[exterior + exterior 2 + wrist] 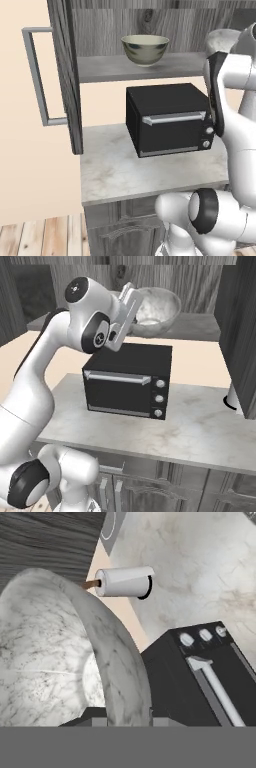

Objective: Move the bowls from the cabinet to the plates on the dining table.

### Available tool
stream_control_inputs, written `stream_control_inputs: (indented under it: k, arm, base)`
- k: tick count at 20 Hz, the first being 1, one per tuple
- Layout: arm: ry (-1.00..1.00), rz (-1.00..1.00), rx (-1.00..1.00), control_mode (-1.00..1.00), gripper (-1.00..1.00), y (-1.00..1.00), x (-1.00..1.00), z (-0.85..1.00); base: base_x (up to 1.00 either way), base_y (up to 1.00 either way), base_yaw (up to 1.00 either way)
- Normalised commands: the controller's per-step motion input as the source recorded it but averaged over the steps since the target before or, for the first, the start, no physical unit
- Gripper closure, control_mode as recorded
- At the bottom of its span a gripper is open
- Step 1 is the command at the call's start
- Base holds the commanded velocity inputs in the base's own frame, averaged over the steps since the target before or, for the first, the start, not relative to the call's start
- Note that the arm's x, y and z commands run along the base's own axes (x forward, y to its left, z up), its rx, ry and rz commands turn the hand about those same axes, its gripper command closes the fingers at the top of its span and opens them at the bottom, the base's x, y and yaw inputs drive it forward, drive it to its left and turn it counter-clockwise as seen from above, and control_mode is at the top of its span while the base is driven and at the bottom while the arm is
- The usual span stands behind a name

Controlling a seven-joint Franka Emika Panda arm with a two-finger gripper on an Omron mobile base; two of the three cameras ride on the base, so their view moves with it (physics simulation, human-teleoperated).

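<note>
Nearest you in the hand view, the hand [127, 721] has its fingers pinching the rim of the pale grey-white marbled bowl [55, 657], one tip inside the wall and one outside. From that camera the bowl's mouth faces about nine o'clock, so its axis runs roughly across the picture; in the right base view the same bowl [155, 310] is tipped, mouth tilted towards the camera, at about twelve o'clock above the black oven [129, 382], with the hand [131, 306] at its left rim. It is round, deep, thin-walled, with faint grey veining and a brighter patch at the bottom. You cannot tell whether its base touches the cabinet shelf [197, 326]. The oven stands on the small marble worktop [200, 426], door handle and three knobs facing you. Farther back in the left base view, the cream-rimmed bowl [145, 49] with a mottled greenish outside stands upright on the shelf [100, 67], beside the open cabinet door [65, 75] at nine o'clock.
</note>
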Motion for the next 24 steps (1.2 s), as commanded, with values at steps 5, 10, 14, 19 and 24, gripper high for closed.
stream_control_inputs:
  k: [5,10,14,19,24]
  arm:
    - [0.01,0.11,-0.06,-1.0,1.0,0.21,-0.38,0.11]
    - [0.01,0.13,-0.04,-1.0,1.0,0.21,-0.34,0.0]
    - [0.0,0.13,-0.03,-1.0,1.0,0.19,-0.35,0.0]
    - [0.0,0.07,-0.05,-1.0,1.0,0.18,-0.4,0.09]
    - [0.04,0.04,-0.04,-1.0,1.0,0.09,-0.44,0.14]
  base:
    - [0.0,0.0,0.0]
    - [0.0,0.0,0.0]
    - [0.0,0.0,0.0]
    - [0.0,0.0,0.0]
    - [0.0,0.0,0.0]
